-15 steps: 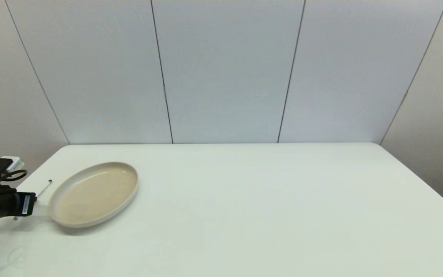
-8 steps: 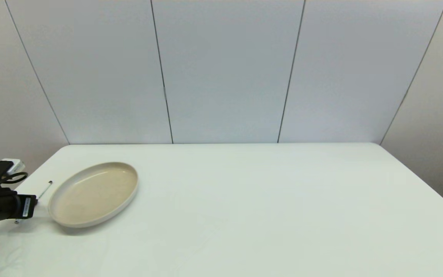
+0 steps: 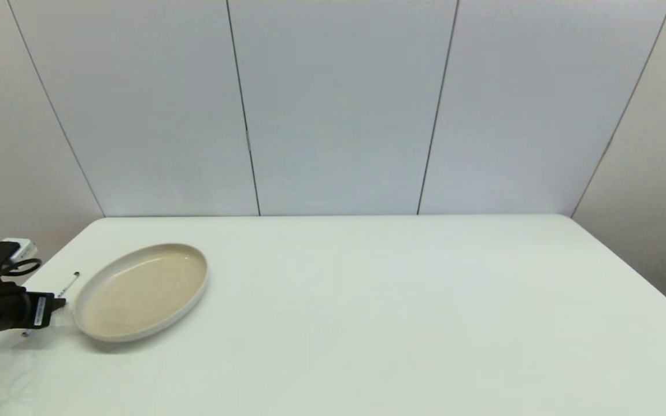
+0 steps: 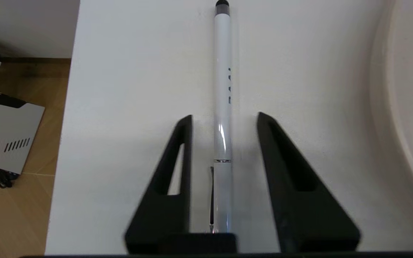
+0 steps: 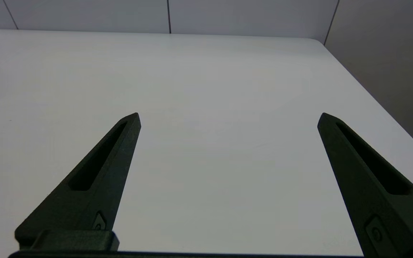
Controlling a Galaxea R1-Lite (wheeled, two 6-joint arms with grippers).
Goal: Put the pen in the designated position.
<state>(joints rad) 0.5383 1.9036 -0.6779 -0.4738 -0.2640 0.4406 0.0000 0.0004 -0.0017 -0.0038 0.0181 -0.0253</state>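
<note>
The slim white pen (image 4: 222, 71) lies flat on the white table, its dark tip pointing away from the wrist. In the head view the pen (image 3: 69, 282) sits at the far left, just left of the beige oval dish (image 3: 142, 289). My left gripper (image 4: 224, 115) is low over the pen and open, one finger on each side of the barrel with a small gap on both sides. In the head view the left gripper (image 3: 55, 303) covers the pen's near half. No mark for the designated position shows on the tabletop. My right gripper (image 5: 229, 114) hangs wide open over bare table.
The dish's rim (image 4: 382, 107) curves close beside the left gripper. The table's left edge (image 4: 66, 125) runs near the pen, with wooden floor and a grey box (image 4: 5, 136) below it. Wall panels stand behind the table.
My left gripper has come down slightly and opened around the pen. The pen came down slightly with the gripper; the dish has not moved.
</note>
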